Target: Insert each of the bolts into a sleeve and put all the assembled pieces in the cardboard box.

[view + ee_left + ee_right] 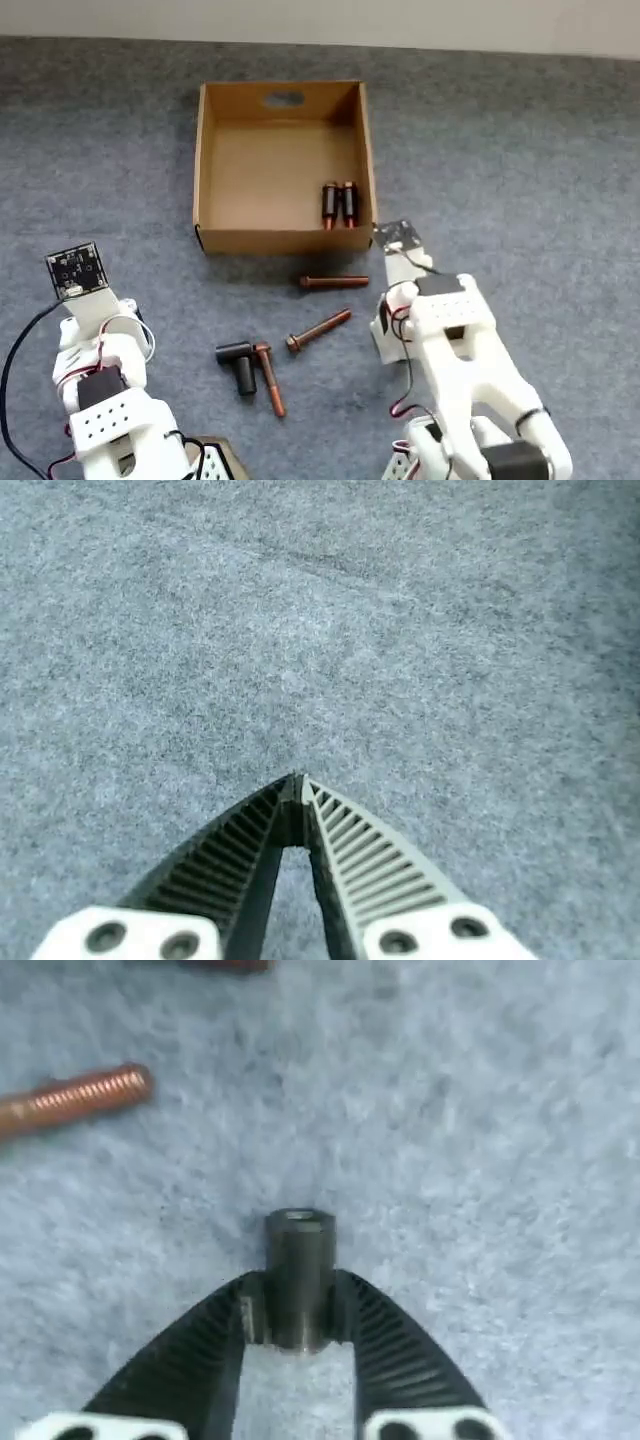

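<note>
Two assembled pieces (338,205) lay side by side inside the cardboard box (207,160), against its near wall at the near right corner. The box stood toward the far edge of the table (520,150), about midway along that edge.

Three loose bolts lay on the table in front of the box:
- The first bolt (334,282) lay parallel to the near wall of the box, just beside it.
- The second bolt (318,330) lay at a slant, nearer the front edge.
- The third bolt (270,378) pointed roughly toward the front edge, with its head just beside two loose black sleeves.

One loose sleeve (233,351) and the other loose sleeve (245,377) met end to end in an L shape.

The right arm (455,330) stood at the right front of the table. The right gripper (298,1295) was closed on the held sleeve (298,1260), one finger on each side. The bored end of the sleeve projected past the fingertips. The threaded end of the second bolt lay near it.

The left arm (100,370) stood by the left front corner. The left gripper (297,785) had its fingertips together with nothing between them, over bare table.
</note>
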Tool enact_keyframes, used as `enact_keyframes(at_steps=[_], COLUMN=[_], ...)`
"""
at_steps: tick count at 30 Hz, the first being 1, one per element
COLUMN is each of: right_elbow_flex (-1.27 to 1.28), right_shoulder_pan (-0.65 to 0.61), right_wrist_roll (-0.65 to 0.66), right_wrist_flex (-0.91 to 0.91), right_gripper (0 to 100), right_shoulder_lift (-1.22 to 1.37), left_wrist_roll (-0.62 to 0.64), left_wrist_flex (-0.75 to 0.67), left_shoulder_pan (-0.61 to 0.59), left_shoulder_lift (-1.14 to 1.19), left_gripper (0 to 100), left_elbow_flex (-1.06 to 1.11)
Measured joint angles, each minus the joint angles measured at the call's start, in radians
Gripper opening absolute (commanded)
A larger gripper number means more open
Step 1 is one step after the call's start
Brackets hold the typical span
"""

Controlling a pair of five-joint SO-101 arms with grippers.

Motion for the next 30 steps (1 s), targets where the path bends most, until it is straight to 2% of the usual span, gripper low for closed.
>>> enact_keyframes(at_steps=[10,14,20,24,30], right_elbow_flex=[-0.123,-0.169,-0.180,-0.176,-0.158], right_shoulder_pan=[0.000,0.003,0.009,0.006,0.008], right_wrist_roll=[0.002,0.002,0.072,0.084,0.087], right_wrist_flex=[-0.002,-0.002,0.020,0.103,0.129], right_gripper=[14.6,0.0,0.5,0.5,0.5], right_shoulder_lift=[0.209,0.276,0.281,0.138,-0.302], left_wrist_roll=[0.000,0.000,0.000,0.000,0.003], left_wrist_flex=[0.000,0.000,0.000,0.000,0.000], left_shoulder_pan=[0.000,0.000,0.000,0.005,0.032], left_shoulder_lift=[0.000,0.000,0.000,0.000,0.000], left_gripper=[1,1,1,1,1], left_elbow_flex=[0.000,0.000,0.000,0.000,0.000])
